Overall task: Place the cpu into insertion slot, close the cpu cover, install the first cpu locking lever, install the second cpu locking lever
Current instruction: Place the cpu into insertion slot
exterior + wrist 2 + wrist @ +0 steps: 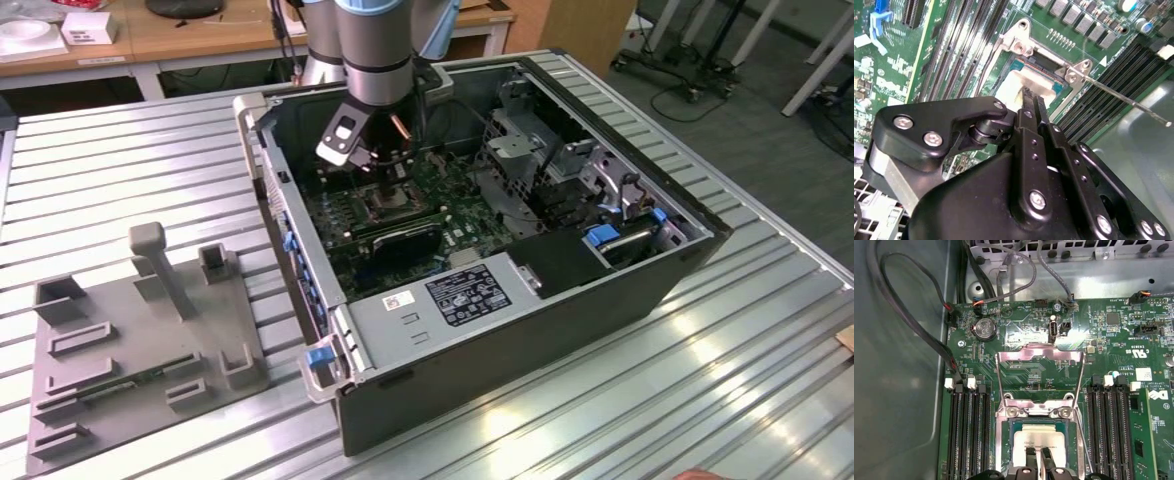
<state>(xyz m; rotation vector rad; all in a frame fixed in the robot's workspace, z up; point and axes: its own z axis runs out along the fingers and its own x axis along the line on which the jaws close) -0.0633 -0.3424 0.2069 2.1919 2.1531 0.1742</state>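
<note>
The black gripper (pixel 1037 452) has its thin fingers almost together, gripping nothing, tips at the small square pale-grey cpu (pixel 1044 436), which lies in the silver-rimmed insertion slot (pixel 1003 416). The thin silvery cpu cover (pixel 1040 354) stands open.

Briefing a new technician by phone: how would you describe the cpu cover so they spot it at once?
Inside the open computer case, find the green motherboard and the insertion slot between black memory slots. The cpu cover is the thin silvery frame swung open beside it, green board showing through its window.
</note>
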